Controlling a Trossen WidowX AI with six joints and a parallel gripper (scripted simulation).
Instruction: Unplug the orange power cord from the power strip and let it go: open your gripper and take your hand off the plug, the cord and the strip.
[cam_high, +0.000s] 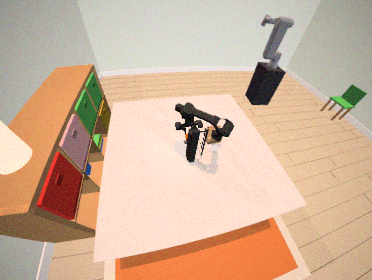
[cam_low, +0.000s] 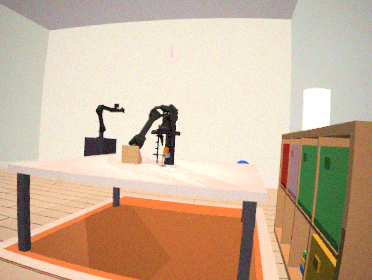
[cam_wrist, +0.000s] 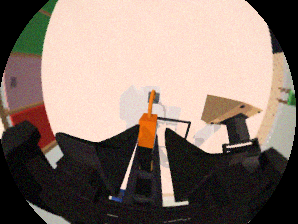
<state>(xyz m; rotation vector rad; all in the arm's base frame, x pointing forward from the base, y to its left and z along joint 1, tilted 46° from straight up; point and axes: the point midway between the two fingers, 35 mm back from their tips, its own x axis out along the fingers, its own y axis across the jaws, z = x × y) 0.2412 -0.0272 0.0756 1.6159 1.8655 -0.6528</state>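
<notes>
From the top view, my black six-joint arm (cam_high: 202, 120) reaches over the middle of the pale pink table top (cam_high: 165, 200), bent down so that my gripper (cam_high: 192, 142) points at the surface. A bit of orange, the plug (cam_high: 187, 134), shows beside my wrist, and the dark power strip (cam_high: 202, 142) lies just beside it on the table. A small tan cardboard-coloured box (cam_high: 215, 134) sits at my arm's base.

From the exterior view, my gripper (cam_low: 165, 156) hangs straight down near the table (cam_low: 150, 175), with the orange plug (cam_low: 166, 152) between its tips. The tan box (cam_low: 131, 154) stands just beside it.

In the wrist view, the orange plug (cam_wrist: 147, 129) stands upright between my dark fingers, its thin orange cord (cam_wrist: 152, 99) running up from it. My fingers are partly spread, loosening; whether they touch the plug's sides I cannot tell. The tan box (cam_wrist: 222, 108) lies to the right.
</notes>
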